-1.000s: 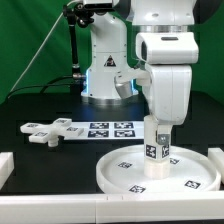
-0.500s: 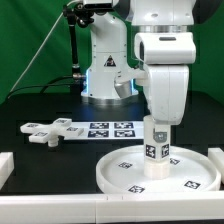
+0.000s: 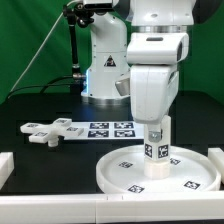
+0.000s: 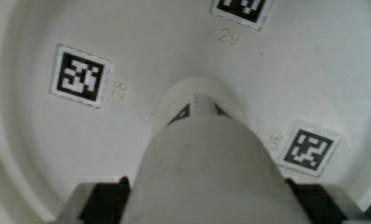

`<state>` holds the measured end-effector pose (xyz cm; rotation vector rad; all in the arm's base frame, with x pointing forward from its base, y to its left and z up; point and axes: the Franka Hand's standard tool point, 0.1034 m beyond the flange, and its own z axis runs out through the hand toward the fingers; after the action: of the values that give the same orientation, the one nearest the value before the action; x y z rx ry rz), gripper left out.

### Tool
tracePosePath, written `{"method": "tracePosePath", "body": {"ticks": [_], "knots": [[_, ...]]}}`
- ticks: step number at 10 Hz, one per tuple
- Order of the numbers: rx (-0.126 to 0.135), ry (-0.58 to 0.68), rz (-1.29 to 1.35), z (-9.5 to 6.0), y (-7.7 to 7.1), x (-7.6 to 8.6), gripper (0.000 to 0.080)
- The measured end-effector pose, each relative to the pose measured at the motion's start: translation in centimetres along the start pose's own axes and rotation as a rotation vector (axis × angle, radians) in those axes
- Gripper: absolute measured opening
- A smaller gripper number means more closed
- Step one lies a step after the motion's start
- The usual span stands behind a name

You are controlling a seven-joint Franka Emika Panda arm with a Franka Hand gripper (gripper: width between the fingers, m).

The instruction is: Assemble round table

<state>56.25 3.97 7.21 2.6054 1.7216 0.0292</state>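
Note:
The white round disc (image 3: 160, 170) lies flat near the table's front, tags on its face. The short white cylinder leg (image 3: 156, 150) stands upright on the disc's middle, a tag on its side. My gripper (image 3: 157, 128) is above the disc with its fingers on either side of the leg's top. In the wrist view the leg (image 4: 208, 160) runs between both black fingertips (image 4: 107, 200), which press its sides, above the disc (image 4: 93, 130). The white cross-shaped base (image 3: 45, 131) lies on the table at the exterior view's left.
The marker board (image 3: 105, 129) lies flat behind the disc. The arm's base (image 3: 105, 70) stands at the back. White blocks sit at the front left corner (image 3: 5, 165) and the right edge (image 3: 216, 155).
The wrist and hand have turned about the leg's axis. The leg and disc stay where they were.

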Motion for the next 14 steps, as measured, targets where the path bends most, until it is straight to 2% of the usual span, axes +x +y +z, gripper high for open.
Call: {"method": "tracePosePath", "body": {"ticks": [2,4,7,10,12,14], "knots": [[0.000,0.003,0.142,0.01,0.01,-0.03,0.0407],[0.013,0.022,0.474,0.09,-0.10,-0.08,0.0409],[0.014,0.033,0.791,0.14,-0.15,0.01,0.0409],[0.020,0.034,0.943,0.16,-0.11,-0.07,0.0409],[0.031,0.039,1.108,0.19,-0.07,-0.22,0.0409],[0.054,0.049,1.346,0.28,-0.10,-0.42,0.0409]]}}
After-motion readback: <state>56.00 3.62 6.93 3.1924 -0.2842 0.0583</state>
